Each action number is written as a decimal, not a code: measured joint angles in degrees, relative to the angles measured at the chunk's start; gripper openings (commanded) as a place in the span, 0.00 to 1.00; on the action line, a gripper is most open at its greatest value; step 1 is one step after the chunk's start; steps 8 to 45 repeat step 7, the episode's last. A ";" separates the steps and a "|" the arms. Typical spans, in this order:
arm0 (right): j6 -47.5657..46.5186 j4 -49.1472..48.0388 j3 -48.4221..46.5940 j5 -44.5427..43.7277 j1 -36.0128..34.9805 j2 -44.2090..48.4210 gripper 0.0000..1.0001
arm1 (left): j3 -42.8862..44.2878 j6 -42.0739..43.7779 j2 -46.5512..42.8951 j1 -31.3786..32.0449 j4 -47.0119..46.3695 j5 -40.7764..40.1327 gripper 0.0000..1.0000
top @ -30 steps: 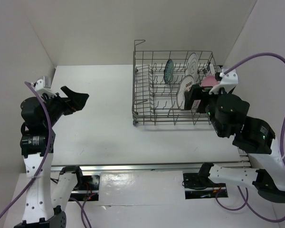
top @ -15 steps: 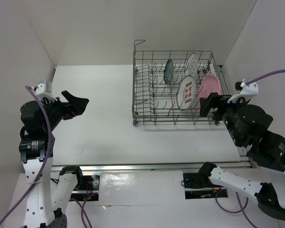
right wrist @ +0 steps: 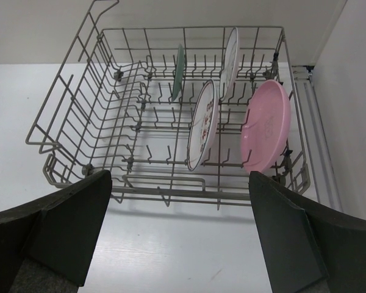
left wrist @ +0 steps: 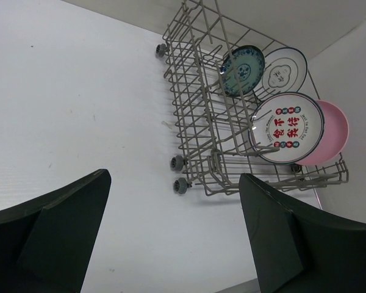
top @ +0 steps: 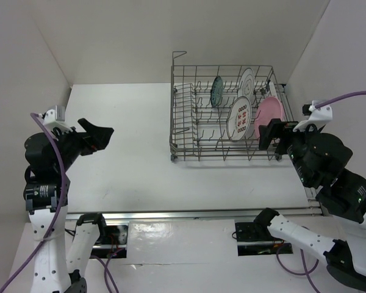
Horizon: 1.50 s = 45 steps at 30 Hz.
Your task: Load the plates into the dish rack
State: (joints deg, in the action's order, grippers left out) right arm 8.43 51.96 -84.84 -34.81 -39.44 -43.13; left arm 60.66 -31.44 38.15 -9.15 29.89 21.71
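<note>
The grey wire dish rack [top: 184, 129] stands at the far right of the table. Four plates stand upright between its tines: teal-green [top: 217, 90], white with dark rim [top: 246, 81], white with red pattern [top: 240, 118] and pink [top: 270, 113]. My right gripper [top: 274, 135] is open and empty, just outside the rack's near right corner, apart from the pink plate. My left gripper [top: 96, 135] is open and empty, raised over the left of the table. The right wrist view shows the rack [right wrist: 67, 91], pink plate [right wrist: 267, 125] and red-patterned plate [right wrist: 202, 125] beyond my open gripper [right wrist: 180, 229].
White walls close in on the left, back and right. A metal rail [right wrist: 314, 134] runs beside the rack's right side. An aluminium rail [top: 189, 215] lines the table's near edge. The left wrist view shows the rack [left wrist: 195, 91] on small wheels.
My right gripper has drawn back out of the rack, leaving the pink plate standing between the tines. My left arm has shifted only slightly.
</note>
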 measured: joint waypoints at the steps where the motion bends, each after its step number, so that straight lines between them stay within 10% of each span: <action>1: -0.04 0.00 0.00 0.09 0.17 0.04 1.00 | 0.00 0.00 -0.04 0.00 0.00 0.00 1.00; 45: -0.35 0.00 0.00 0.20 0.48 0.28 1.00 | 0.00 0.00 -0.09 0.00 0.17 0.00 1.00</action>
